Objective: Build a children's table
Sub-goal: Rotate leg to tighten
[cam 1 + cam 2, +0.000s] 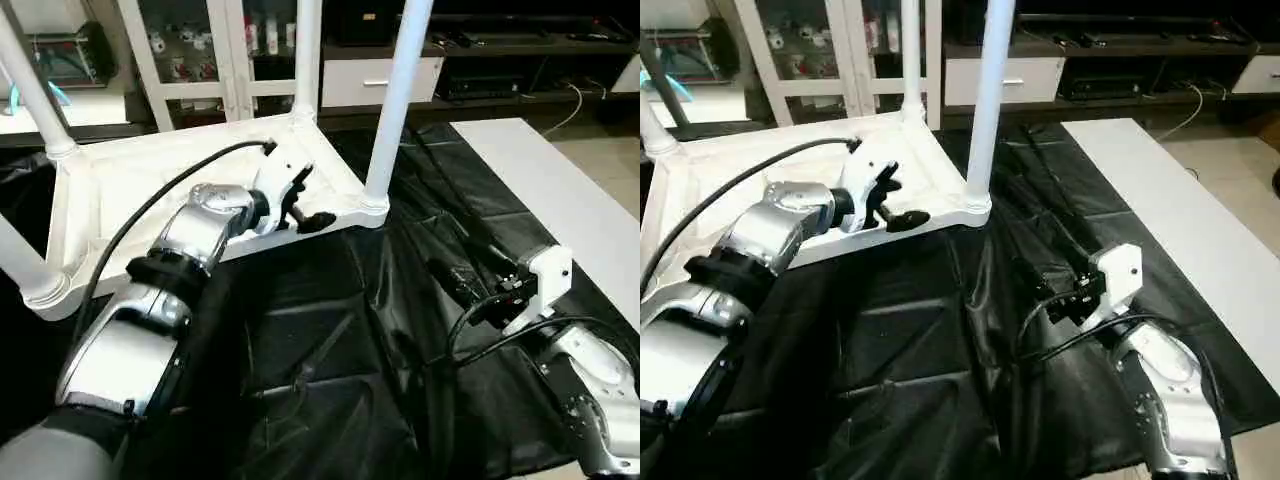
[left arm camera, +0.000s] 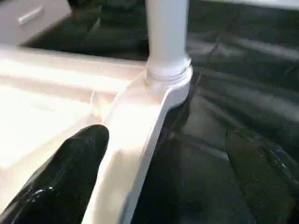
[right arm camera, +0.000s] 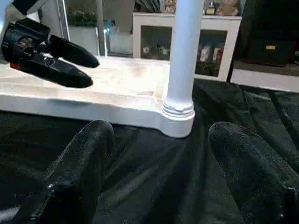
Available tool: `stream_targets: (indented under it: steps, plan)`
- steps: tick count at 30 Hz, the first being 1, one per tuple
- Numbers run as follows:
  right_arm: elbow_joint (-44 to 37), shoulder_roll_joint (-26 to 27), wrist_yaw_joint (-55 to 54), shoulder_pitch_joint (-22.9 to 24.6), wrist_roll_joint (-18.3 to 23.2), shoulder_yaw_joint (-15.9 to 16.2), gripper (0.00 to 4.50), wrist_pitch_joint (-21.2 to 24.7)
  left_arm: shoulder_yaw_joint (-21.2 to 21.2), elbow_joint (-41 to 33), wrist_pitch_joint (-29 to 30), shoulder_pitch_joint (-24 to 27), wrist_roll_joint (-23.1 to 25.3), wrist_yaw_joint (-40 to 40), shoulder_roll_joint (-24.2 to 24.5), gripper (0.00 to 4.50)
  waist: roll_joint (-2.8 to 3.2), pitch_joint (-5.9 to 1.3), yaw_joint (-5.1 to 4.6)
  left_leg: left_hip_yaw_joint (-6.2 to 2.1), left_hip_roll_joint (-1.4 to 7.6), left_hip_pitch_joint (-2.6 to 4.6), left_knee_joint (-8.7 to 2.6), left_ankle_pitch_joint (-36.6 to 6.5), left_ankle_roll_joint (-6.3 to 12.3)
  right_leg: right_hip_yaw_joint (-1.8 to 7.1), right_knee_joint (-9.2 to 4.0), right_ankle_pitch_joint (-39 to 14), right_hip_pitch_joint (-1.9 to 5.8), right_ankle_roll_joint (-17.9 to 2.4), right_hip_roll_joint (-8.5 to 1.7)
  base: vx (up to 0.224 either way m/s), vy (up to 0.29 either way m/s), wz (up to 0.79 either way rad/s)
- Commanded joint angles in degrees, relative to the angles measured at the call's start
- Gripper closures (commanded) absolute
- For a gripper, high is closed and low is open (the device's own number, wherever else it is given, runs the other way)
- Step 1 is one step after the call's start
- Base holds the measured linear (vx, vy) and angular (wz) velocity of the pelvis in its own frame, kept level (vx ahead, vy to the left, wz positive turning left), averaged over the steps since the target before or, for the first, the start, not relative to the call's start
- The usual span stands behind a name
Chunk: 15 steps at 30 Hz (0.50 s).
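The children's table (image 1: 200,170) lies upside down on a black sheet (image 1: 330,340) spread over the floor, its ribbed underside facing up and its white legs standing upward from the round corner sockets. The nearest leg (image 1: 397,100) rises from the corner socket (image 1: 374,208) at the table's right front edge, with a second leg (image 1: 307,55) behind it and two more at the left side, one (image 1: 30,90) at the far corner and one (image 1: 25,265) at the near corner. The left gripper (image 1: 305,205) hovers at the front rim of the top just beside that right front corner, its two black fingers spread wide, one over the white rim and the other out over the black sheet; it holds nothing. The right gripper (image 1: 455,280) sits low over the black sheet, well apart from the table, pointing toward the same corner with its fingers set apart and empty. A white flat board (image 1: 560,200) lies on the floor to the right of the sheet. Behind the table stand a white glass-door cabinet (image 1: 215,50) and a low dark shelf with a white drawer (image 1: 380,80)
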Motion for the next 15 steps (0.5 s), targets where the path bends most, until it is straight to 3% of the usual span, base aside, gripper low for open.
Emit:
stream_targets:
  steps: [1, 3, 10, 15]
  plan:
    - [-1.9, -0.7, 0.1, 0.5, -0.4, -0.1, 0.86, 1.2, -0.8, 2.9, 0.2, -0.8, 1.6, -0.1, 0.5, 0.04, -0.04, -3.72, 0.46, 0.11, -0.02, 0.61, -3.42, -9.2, 2.51, 0.91, -4.13, 1.9, 2.89, -15.8, -1.93, 0.000, 0.000, 0.00]
    - [-2.3, -1.0, 0.6, 0.3, -0.3, 0.6, 0.86, 2.0, -2.5, 6.5, -1.6, -0.7, 4.0, -1.1, 1.0, 0.04, -0.37, -3.73, 0.56, 0.06, -0.02, 0.54, -3.47, -8.6, 3.07, 0.89, -4.05, 2.0, 2.99, -15.6, -2.01, 0.000, 0.000, 0.00]
    - [-2.5, -1.1, 1.0, -0.5, -0.2, 1.5, 0.86, 2.9, -2.7, 12.6, -5.5, -1.5, 6.7, 2.2, 0.0, 0.04, -0.34, -3.60, 1.25, 0.14, 0.37, 0.79, -3.59, -9.0, 3.29, 0.98, -4.22, 1.1, 2.63, -15.8, -2.31, 0.000, 0.000, 0.00]
    - [-3.0, -1.4, 1.5, -0.6, -0.2, 1.8, 0.86, 3.7, -3.6, 15.9, -6.8, -2.2, 8.7, 0.2, -0.7, 0.04, -0.38, -3.46, 1.82, 0.10, 0.45, 0.79, -3.75, -9.3, 3.04, 1.04, -4.31, 0.8, 2.52, -15.3, -2.42, 0.000, 0.000, 0.00]
